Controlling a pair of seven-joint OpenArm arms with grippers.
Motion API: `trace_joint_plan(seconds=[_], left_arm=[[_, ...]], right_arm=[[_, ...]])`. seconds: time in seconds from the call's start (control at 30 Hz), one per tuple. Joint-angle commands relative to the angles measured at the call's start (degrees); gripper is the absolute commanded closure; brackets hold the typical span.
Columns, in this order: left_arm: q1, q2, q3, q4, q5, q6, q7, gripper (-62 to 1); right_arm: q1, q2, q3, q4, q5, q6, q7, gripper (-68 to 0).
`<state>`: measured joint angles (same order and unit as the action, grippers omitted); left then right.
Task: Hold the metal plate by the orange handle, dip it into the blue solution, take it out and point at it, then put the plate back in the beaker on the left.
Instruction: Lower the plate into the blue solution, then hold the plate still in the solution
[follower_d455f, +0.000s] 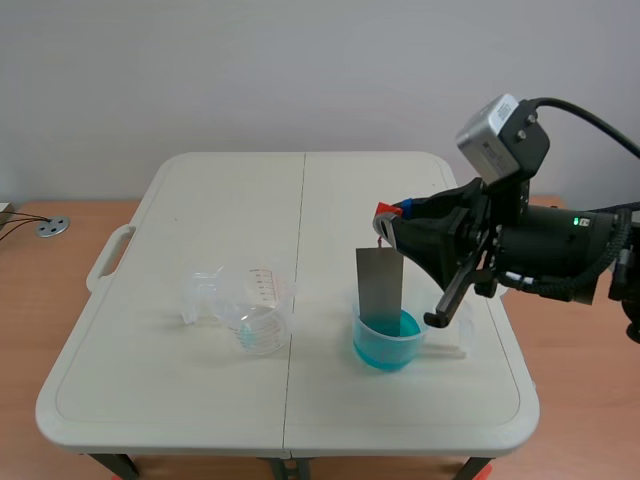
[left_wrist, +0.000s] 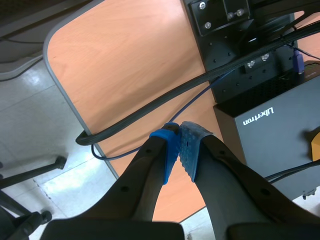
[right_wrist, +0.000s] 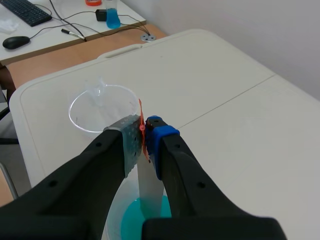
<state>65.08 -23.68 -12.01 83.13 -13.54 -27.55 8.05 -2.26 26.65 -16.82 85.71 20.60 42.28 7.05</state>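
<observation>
Done so far: I judge the pick-up finished and the dip under way. My right gripper (right_wrist: 144, 132) has the metal plate (follower_d455f: 379, 285) by its orange handle (right_wrist: 142, 127), and the plate's lower edge is down inside the beaker of blue solution (follower_d455f: 388, 340).
Left to do: lift the plate out, point at it, then set it in the clear beaker (follower_d455f: 258, 310). None of that shows as begun.
Left gripper (left_wrist: 179, 150): clenched on nothing, pads (left_wrist: 189, 147) pressed together. It hangs off the table (follower_d455f: 200, 200), over a wooden desk edge and floor, so it is not placed for pointing.
Right gripper: clamped on the orange handle, one pad on each face, the thin strip pinched between them.
Right arm pose: I come in from 3 o'clock, held level above the table, with the fingers reaching toward 9 o'clock so the plate hangs straight down from them.
Metal plate: upright, most of it above the rim. How deep it sits in the liquid I cannot tell.
Beaker of blue solution: directly under my right gripper, standing upright.
Clear beaker: at 9 o'clock from the blue one, well apart, holding no plate. Whether it stands upright I cannot tell.
</observation>
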Motion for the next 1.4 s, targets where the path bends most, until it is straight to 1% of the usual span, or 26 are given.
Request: trace_joint_plan(seconds=[0.0, 0.13, 0.33, 0.8, 1.07, 1.37], left_arm=[[0.5, 0.0, -0.2, 0.4, -0.2, -0.2, -0.5, -3.4], [0.4, 0.0, -0.2, 0.2, -0.2, -0.2, -0.6, -3.4], [0.4, 0.0, -0.2, 0.1, -0.2, -0.2, -0.5, -3.4], [0.4, 0.0, -0.2, 0.1, -0.2, -0.2, -0.5, -3.4], [0.4, 0.0, -0.2, 0.1, -0.2, -0.2, -0.5, -3.4], [0.4, 0.0, -0.2, 0.1, -0.2, -0.2, -0.5, -3.4]], right_arm=[[0.9, -0.3, 0.1, -0.1, 0.3, 0.4, 1.5, -1.1], [0.9, -0.6, 0.1, -1.4, -1.0, 0.4, 2.0, -1.1], [0.8, -0.6, 0.1, -1.6, -2.0, 0.4, 1.9, -1.1], [0.8, -0.6, 0.1, -1.6, -2.1, 0.4, 1.9, -1.1], [0.8, -0.6, 0.1, -1.6, -2.3, 0.4, -0.3, -1.1], [0.8, -0.6, 0.1, -1.6, -2.4, 0.4, -0.5, -1.1]])
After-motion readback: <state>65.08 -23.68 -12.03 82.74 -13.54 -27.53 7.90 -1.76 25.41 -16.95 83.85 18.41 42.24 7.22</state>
